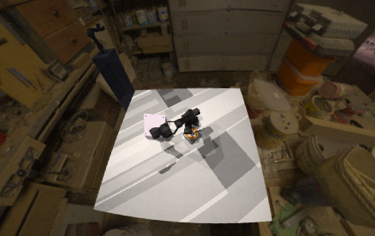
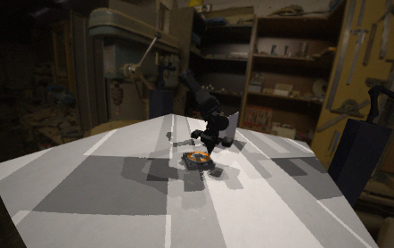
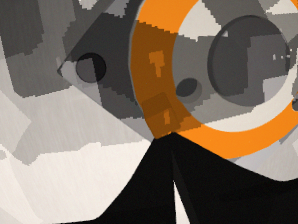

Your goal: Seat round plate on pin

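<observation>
The round plate with its orange ring sits on the dark square base. In the wrist view the orange tab is at the ring's lower left, with the small dark hole just inward of it. The wide round post stands in the plate's middle. I cannot make out the pin, or whether the plate lies flat. My gripper is shut and empty. Its tips are right at the tab's outer edge; contact is unclear.
A pale lilac panel is beside the arm's mount. A dark blue pedestal with another small arm on it stands at the white table's far side. Patchy shadows cross the table and plate.
</observation>
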You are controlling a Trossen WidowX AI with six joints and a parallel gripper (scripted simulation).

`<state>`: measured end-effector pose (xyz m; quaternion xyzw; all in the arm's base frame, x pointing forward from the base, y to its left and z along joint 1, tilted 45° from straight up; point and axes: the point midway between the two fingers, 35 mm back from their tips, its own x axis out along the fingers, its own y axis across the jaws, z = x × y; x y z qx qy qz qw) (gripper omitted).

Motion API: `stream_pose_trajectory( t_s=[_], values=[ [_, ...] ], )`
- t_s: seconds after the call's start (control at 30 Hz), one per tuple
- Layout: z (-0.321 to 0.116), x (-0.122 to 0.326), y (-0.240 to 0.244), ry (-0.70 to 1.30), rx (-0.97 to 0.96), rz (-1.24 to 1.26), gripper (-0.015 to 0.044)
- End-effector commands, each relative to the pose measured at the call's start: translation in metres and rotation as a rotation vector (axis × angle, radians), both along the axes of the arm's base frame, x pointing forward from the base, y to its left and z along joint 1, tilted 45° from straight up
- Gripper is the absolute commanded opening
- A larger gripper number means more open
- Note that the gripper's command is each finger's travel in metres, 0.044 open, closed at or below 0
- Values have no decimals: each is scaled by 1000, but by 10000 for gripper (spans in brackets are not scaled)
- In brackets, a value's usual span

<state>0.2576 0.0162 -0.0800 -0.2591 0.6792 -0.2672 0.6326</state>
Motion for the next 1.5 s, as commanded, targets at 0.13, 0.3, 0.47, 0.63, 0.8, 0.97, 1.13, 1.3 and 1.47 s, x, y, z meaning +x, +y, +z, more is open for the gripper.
stream_pose_trajectory(
  t_s=[0.13, 0.3, 0.47, 0.63, 0.8, 0.97, 1.13, 1.3, 1.47],
  values=[
    [-4, 9, 4, -4, 1, -5, 0],
    [-5, 14, 6, -4, 1, -5, 0],
    [-5, 19, 7, -4, 1, -5, 0],
    [-6, 25, 8, -5, 1, -5, 0],
    [-5, 31, 8, -5, 1, -5, 0],
    [-5, 38, 8, -6, 1, -5, 0],
    [-3, 45, 6, -6, 1, -5, 0],
    [-2, 50, 5, -6, 1, -5, 0],
    [-1, 53, 3, -7, 1, -5, 0]
  ],
)
